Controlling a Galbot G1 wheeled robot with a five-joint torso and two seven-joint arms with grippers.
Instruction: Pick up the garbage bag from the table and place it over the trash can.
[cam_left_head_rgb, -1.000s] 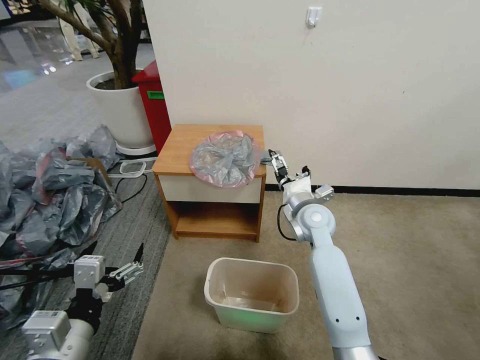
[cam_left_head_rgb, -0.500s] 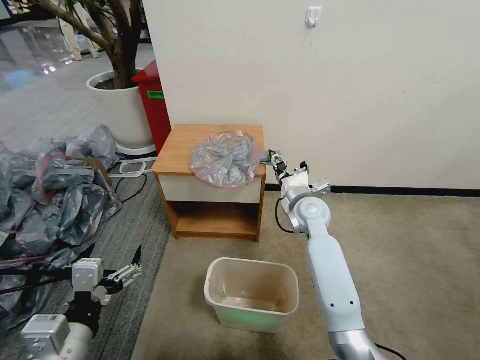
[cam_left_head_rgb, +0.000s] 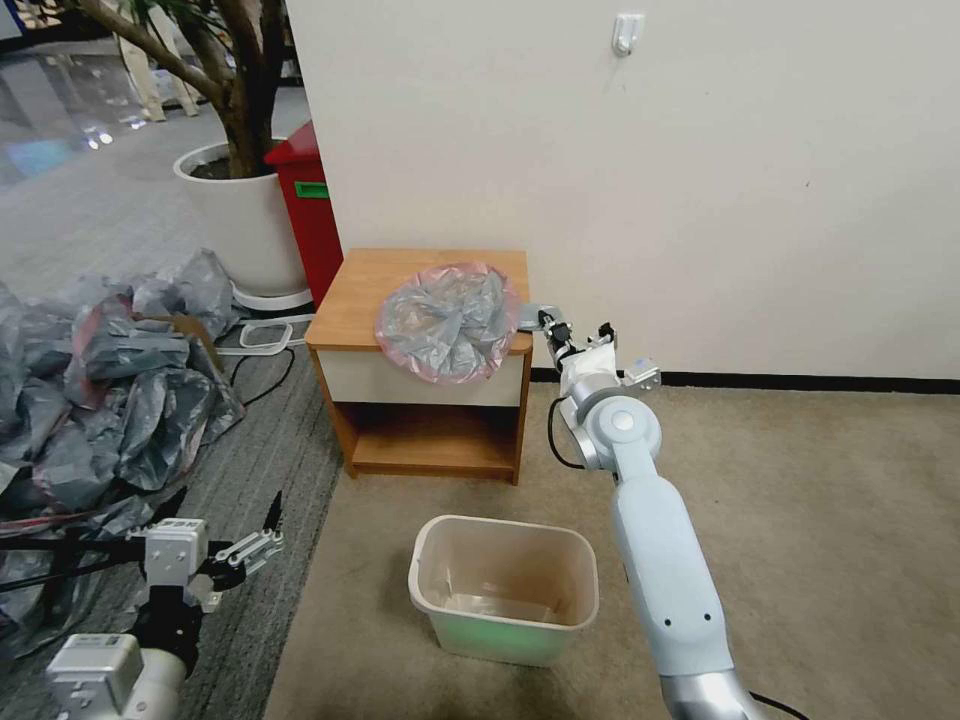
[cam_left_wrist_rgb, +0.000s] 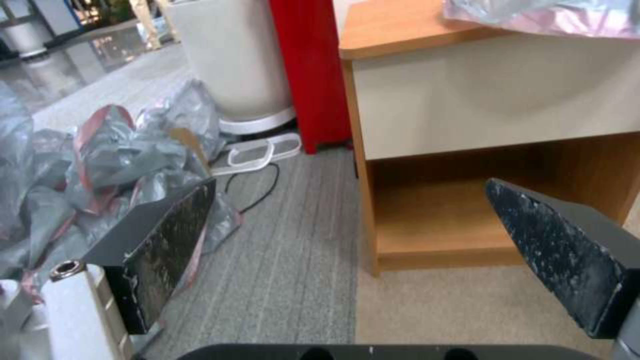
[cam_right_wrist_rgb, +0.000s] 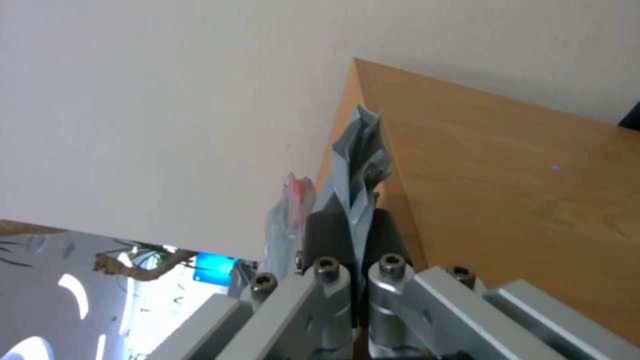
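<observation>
Plastic now bunches between the pressed-together fingers (cam_right_wrist_rgb: 383, 232) of the right gripper (cam_left_head_rgb: 547, 322), which half a second earlier stood just off the right edge of the counter (cam_left_head_rgb: 360, 300) and has since eased in and clamped on a grey corner of the garbage bag (cam_left_head_rgb: 447, 320). The bag has also shifted slightly leftward across the wooden top and hangs a little over the white drawer front. The pinch looks set, so I judge the pick-up stage is nearly done and the lift can follow.

The trash can (cam_left_head_rgb: 505, 587) stands open on the carpet in front of the counter, well apart from the bag, with nothing between them. The left gripper (cam_left_head_rgb: 255, 541) hangs low at the left with its fingers (cam_left_wrist_rgb: 167, 240) spread wide, near the heap of grey and pink bags (cam_left_head_rgb: 110, 380). Behind the heap stand a red bin (cam_left_head_rgb: 310, 210) and a white plant pot (cam_left_head_rgb: 240, 215). The wall sits close behind the right arm, but the open floor to its right leaves plenty of room for it to swing.
</observation>
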